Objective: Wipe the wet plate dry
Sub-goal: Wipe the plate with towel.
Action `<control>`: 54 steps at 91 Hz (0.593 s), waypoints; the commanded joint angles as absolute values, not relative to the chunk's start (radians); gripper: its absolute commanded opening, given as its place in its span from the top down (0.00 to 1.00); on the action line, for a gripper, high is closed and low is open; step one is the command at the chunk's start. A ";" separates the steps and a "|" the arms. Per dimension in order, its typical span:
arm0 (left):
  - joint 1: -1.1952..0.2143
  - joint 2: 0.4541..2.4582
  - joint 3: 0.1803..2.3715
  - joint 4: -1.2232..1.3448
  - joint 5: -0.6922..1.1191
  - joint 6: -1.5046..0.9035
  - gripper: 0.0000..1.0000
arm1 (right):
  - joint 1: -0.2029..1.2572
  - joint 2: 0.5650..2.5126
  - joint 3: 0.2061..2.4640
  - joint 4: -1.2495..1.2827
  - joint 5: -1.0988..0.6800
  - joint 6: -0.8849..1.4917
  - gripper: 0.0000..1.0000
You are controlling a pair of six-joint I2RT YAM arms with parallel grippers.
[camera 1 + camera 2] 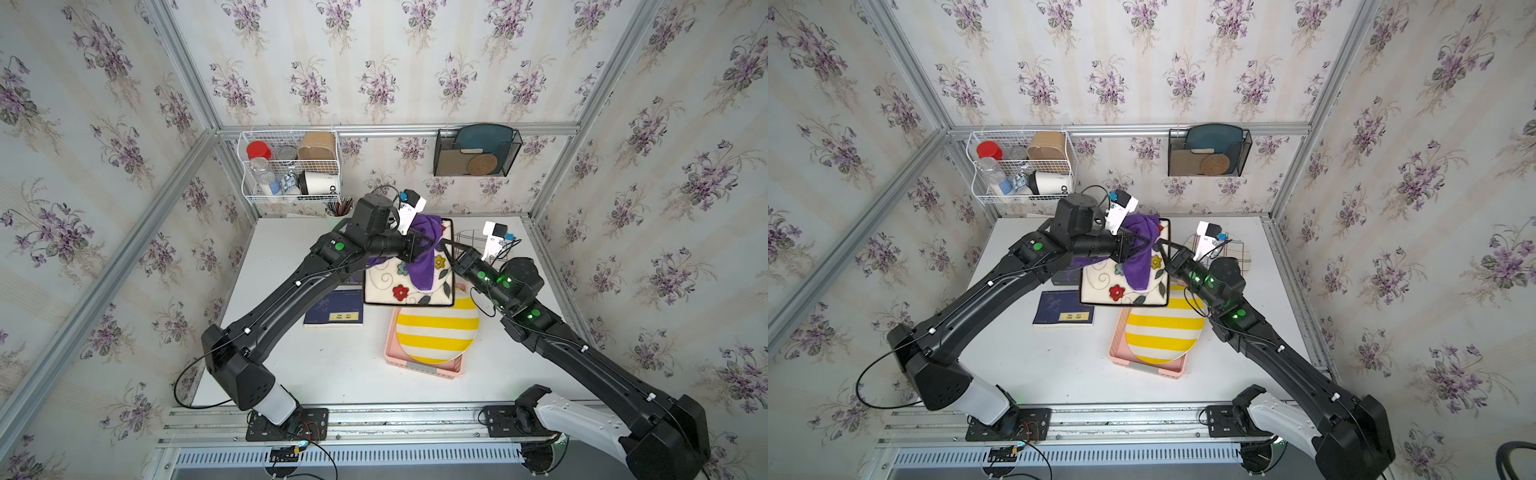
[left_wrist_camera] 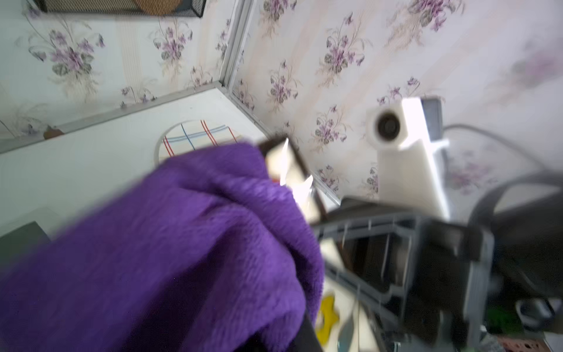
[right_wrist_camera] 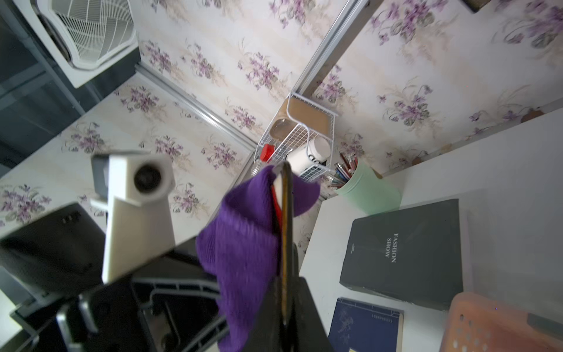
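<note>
Floral-papered walls close in a white tabletop [image 1: 311, 365]. Just above the centre of both top views, a square cream plate with painted flowers and a black rim [image 1: 384, 276] is held tilted above that surface. The right gripper [image 1: 448, 248] is clenched on the plate's right edge; the right wrist view shows the rim edge-on between its closed jaws [image 3: 285, 304]. A purple terry cloth [image 1: 422, 266] drapes over the plate's upper part, pinched in the left gripper [image 1: 424, 245], whose jaws are closed on the fabric.

Directly below the plate, a round yellow-and-white striped plate [image 1: 436, 332] lies in a pink plastic basket [image 1: 432, 368]. Left of it rests a navy book [image 1: 332, 307]. On the back wall hang a white wire basket [image 1: 291, 166], upper left, and a black mesh holder [image 1: 476, 151], upper right.
</note>
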State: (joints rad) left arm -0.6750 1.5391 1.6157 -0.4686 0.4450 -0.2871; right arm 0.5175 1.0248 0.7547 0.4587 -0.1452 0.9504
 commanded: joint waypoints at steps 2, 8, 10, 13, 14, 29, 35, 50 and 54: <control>-0.568 1.450 1.495 -0.446 0.421 -0.389 1.00 | 0.475 0.985 0.749 0.748 -0.170 1.038 1.00; -0.516 1.404 1.442 -0.433 0.460 -0.407 1.00 | 0.470 0.965 0.759 0.709 -0.169 1.013 1.00; -0.503 1.378 1.428 -0.424 0.470 -0.412 1.00 | 0.465 0.960 0.762 0.692 -0.168 1.007 1.00; -0.479 1.346 1.404 -0.404 0.498 -0.427 1.00 | 0.451 0.945 0.768 0.675 -0.167 1.004 1.00; -0.470 1.336 1.396 -0.399 0.510 -0.436 1.00 | 0.442 0.940 0.769 0.669 -0.168 1.003 1.00; -0.293 1.222 1.248 -0.008 0.794 -0.814 1.00 | 0.295 0.886 0.742 0.769 -0.267 1.122 1.00; -0.268 1.234 1.215 0.290 0.888 -1.027 1.00 | 0.274 0.903 0.729 0.877 -0.318 1.181 1.00; -0.289 1.342 1.190 0.870 0.943 -1.483 1.00 | 0.284 0.996 0.732 1.053 -0.409 1.296 1.00; -0.298 1.370 1.195 0.987 0.929 -1.573 1.00 | 0.294 1.009 0.734 1.063 -0.408 1.300 1.00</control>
State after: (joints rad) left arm -0.2840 1.3212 1.1923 0.4011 0.8585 -1.1660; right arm 0.2810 0.9802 0.7277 0.7925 -0.3531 1.1645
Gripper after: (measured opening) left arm 0.103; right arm 0.118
